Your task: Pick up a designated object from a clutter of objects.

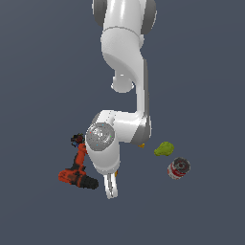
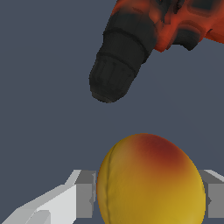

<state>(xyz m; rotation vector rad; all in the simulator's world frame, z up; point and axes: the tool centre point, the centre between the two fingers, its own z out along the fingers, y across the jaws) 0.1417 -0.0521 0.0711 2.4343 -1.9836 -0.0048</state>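
In the exterior view, the white arm reaches down over the dark grey bench (image 1: 38, 72), and its gripper (image 1: 111, 186) points at the surface just beside the chuck end of the orange-red and black power drill (image 1: 76, 170). The fingers sit close together, and only a sliver of the round fruit can be made out here. Toward the exterior view's right, well apart from the gripper, lie a green pear-shaped fruit (image 1: 164, 149) and a red and white can (image 1: 178, 168) on its side.

In the wrist view, the small round yellow-orange fruit with a reddish blush (image 2: 151, 181) fills the space between the two pale grey fingers (image 2: 85, 194), one on each flank. The pads look touching or nearly so; I cannot tell whether they already press it. The power drill's black chuck (image 2: 113, 70) lies near the fruit but apart from it.

The fruit is probably light, with a smooth curved skin that could roll or squirt out of flat pads. The best hold seems to be across its widest middle, pads opposite each other, squeezing moderately and lifting straight up, clear of the chuck.
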